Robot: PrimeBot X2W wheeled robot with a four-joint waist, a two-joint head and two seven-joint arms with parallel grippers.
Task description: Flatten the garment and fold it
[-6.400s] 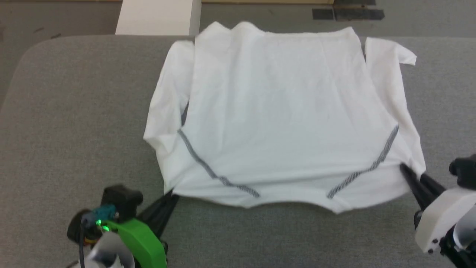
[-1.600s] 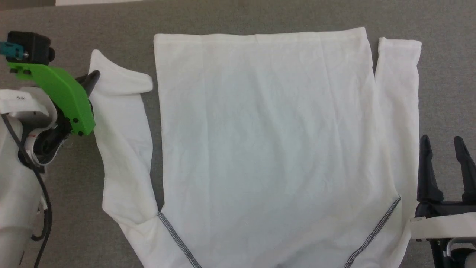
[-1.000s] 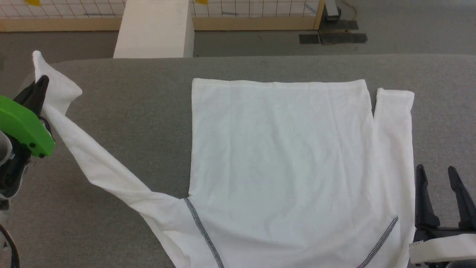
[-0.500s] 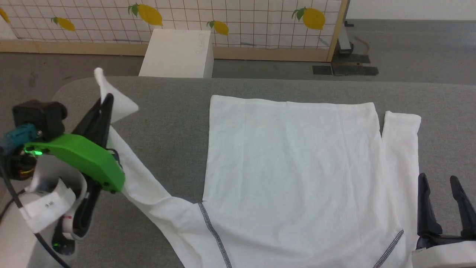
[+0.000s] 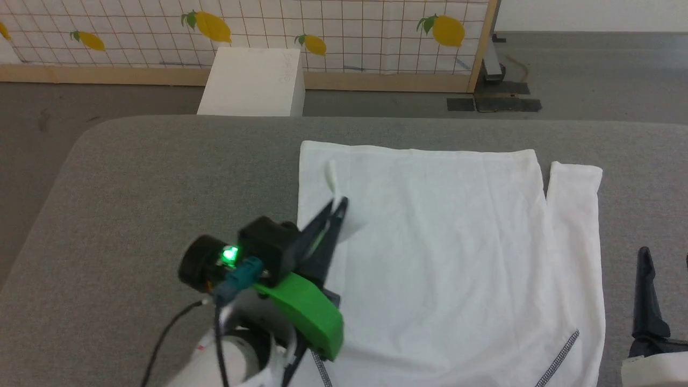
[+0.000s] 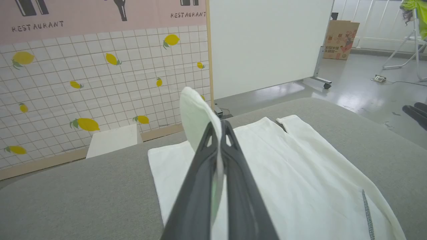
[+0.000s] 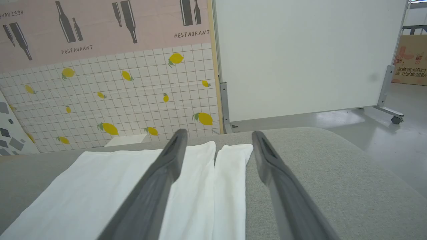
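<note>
Our left gripper (image 5: 336, 209) is clamped tight on the cuff (image 6: 195, 113) of the shirt's left sleeve, holding it raised over the shirt (image 5: 430, 258) near the hem's left corner. The shirt lies spread on the right half of the table (image 5: 161, 177), hem toward the far edge and shoulders toward the near edge. Its right sleeve (image 5: 572, 226) lies straight beside the body. Our right gripper (image 5: 665, 255) hangs near the table's near right corner, fingers apart and empty, just beside that sleeve.

We judge the cloth thin, light and limp. It should drape and crease wherever we set it down, and a loose layer may slide. Cuffs, hem corners and shoulder seams look like the best places to pinch.
</note>
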